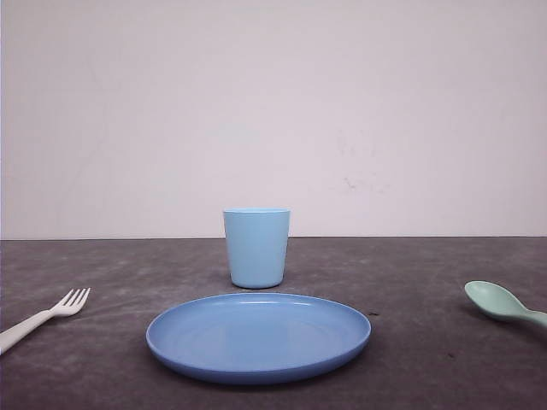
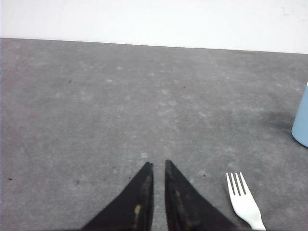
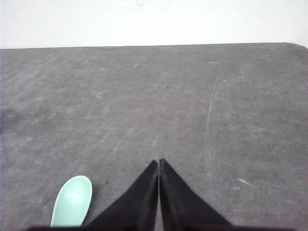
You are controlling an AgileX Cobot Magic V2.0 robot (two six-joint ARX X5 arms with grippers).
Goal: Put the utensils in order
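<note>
Outward, fork [image 1: 43, 318] and spoon [image 1: 502, 304] near table [image 1: 427, 273] edges

Bright, even light, soft shadows beside the cup [image 1: 256, 248]; slightly grainy pictures.

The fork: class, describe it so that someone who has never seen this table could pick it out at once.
Start at the round blue plate in the middle of the dark table, below the light blue cup. Look to the plate's left, near the picture's edge: the fork lies flat there. It is white with four tines, unlike the mint-green spoon opposite.
</note>
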